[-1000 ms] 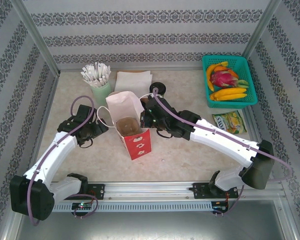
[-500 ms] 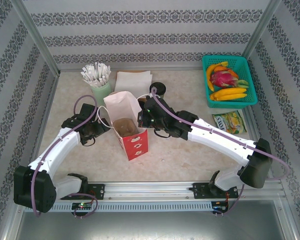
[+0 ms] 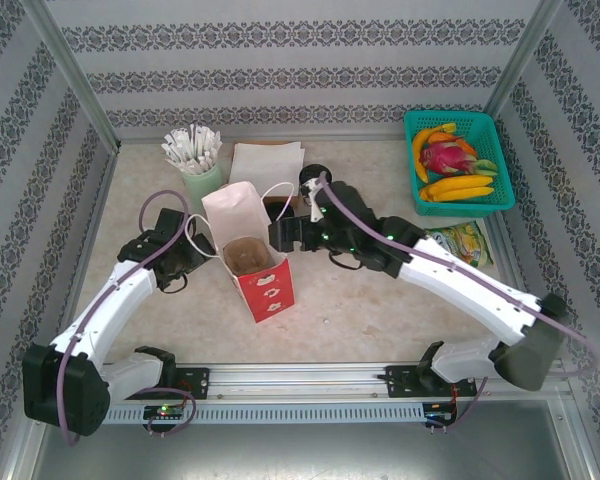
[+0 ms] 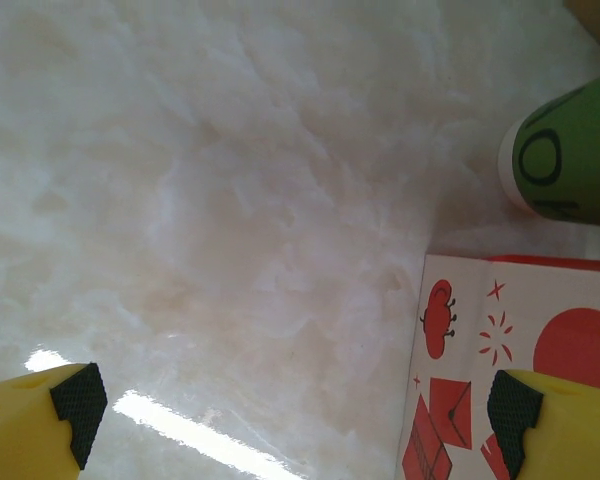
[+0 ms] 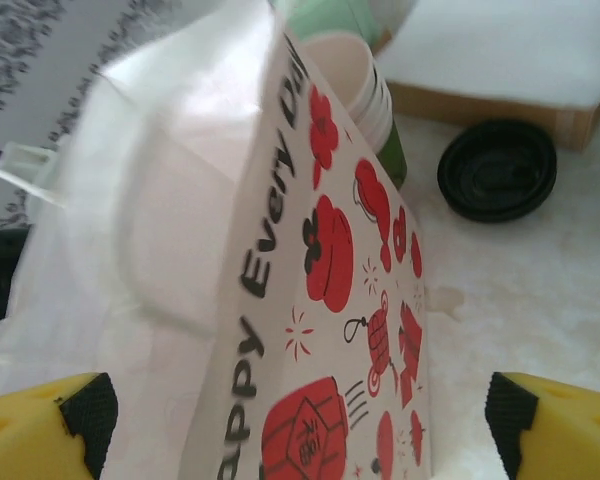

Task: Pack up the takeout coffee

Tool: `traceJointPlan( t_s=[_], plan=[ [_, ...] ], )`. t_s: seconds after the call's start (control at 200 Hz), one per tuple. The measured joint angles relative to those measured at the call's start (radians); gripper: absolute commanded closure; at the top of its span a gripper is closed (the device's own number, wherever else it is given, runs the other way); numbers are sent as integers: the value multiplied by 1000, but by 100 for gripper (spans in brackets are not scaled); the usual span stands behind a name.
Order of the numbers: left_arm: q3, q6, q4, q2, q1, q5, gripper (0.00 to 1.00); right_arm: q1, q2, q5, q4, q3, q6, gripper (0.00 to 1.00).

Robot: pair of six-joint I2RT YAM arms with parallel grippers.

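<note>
One open red-and-white bag [image 3: 265, 288] stands mid-counter [image 3: 360, 300]. One coffee [image 3: 313, 176], seen as a round black lid, sits at the bag's 1 o'clock beside one napkin pile [image 3: 265, 158], partly hidden by the right arm. One cup of sticks [image 3: 200, 182] stands at 11 o'clock and one fruit basket [image 3: 455, 116] at 2. The left gripper [image 4: 290, 410], at 9 o'clock, is spread apart and empty. The right gripper [image 5: 295, 410], at 2, is spread apart with the bag's wall between its fingers.

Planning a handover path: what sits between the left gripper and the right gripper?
The open red-and-white paper bag stands between the left gripper and the right gripper, as the top view shows.
</note>
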Motion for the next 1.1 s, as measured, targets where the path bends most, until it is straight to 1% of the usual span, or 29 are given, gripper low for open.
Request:
traceJointPlan(
  t_s=[0.17,0.28,0.38,0.505,0.639,0.709,0.784,0.949,1.099],
  plan=[
    [-26,-48,-28,-33,0,-48,0,-60,-137,-36,38,-55,-97,2],
    [-37,-86,-51,-50,0,-71,0,-114,-201,-35,117,-145,-116,2],
    [-50,-124,-58,-74,0,-87,0,-184,-227,-32,196,-237,-102,2],
    [-70,-169,-60,-100,0,-105,0,-278,-205,-26,258,-302,-55,2],
    [-86,-209,-65,-105,0,-111,0,-344,-105,-27,307,-311,-27,2],
    [-89,-226,-68,-105,0,-112,0,-362,-22,-37,314,-300,-30,2],
    [-90,-238,-68,-105,0,-112,0,-380,76,-63,303,-265,-66,2],
    [-91,-243,-68,-105,0,-112,0,-425,318,-135,232,-73,-226,2],
    [-91,-242,-67,-105,0,-113,0,-465,460,-196,183,88,-322,2]
  ],
)
